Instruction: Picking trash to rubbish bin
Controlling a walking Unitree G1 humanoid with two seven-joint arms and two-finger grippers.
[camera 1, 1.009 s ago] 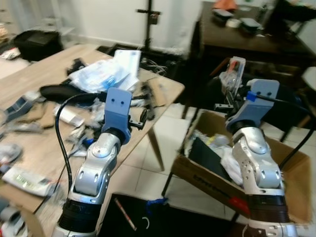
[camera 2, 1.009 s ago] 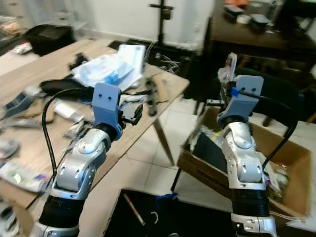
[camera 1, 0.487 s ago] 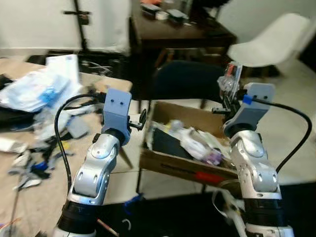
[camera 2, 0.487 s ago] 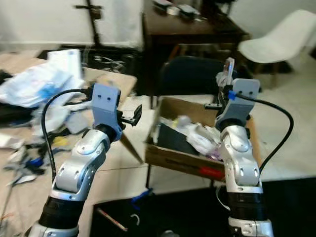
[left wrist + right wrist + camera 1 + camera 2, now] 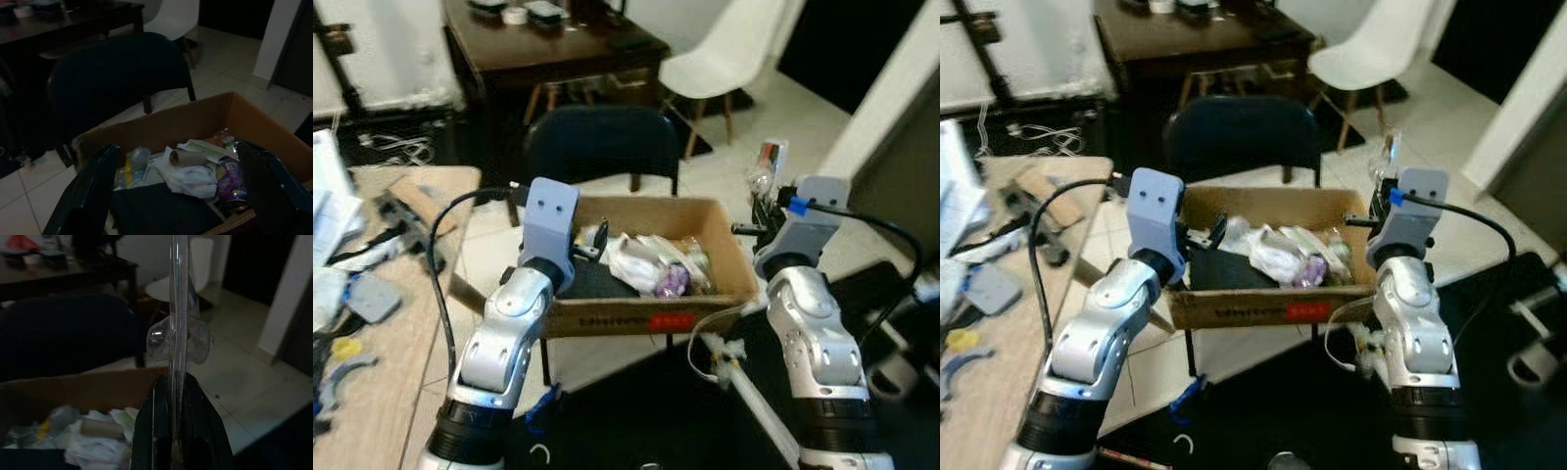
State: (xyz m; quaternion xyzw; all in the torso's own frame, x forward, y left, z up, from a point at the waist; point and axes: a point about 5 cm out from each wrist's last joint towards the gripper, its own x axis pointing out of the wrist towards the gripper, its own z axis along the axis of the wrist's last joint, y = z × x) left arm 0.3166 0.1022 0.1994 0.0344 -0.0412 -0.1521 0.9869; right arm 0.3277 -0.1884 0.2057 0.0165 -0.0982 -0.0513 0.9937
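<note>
A cardboard box (image 5: 709, 217) serves as the bin, sitting on a dark chair (image 5: 597, 142) and holding several pieces of trash: crumpled white paper (image 5: 193, 175), a cardboard tube (image 5: 187, 157), a purple can (image 5: 229, 182). My right gripper (image 5: 763, 201) is shut on a clear plastic blister pack (image 5: 179, 335), held upright just right of the box's right wall. My left gripper (image 5: 181, 188) is open with nothing in it, over the box's near left part, its fingers (image 5: 90, 188) spread wide.
A wooden table (image 5: 382, 323) littered with trash lies at left. Behind the chair stand a dark table (image 5: 548, 49) and a white chair (image 5: 729, 54). Tiled floor stretches to the right, with a dark mat (image 5: 636, 411) in front.
The view has swung right: the littered table slid off left, the box now sits centred in front. Both arms keep their pose; the right still grips the blister pack.
</note>
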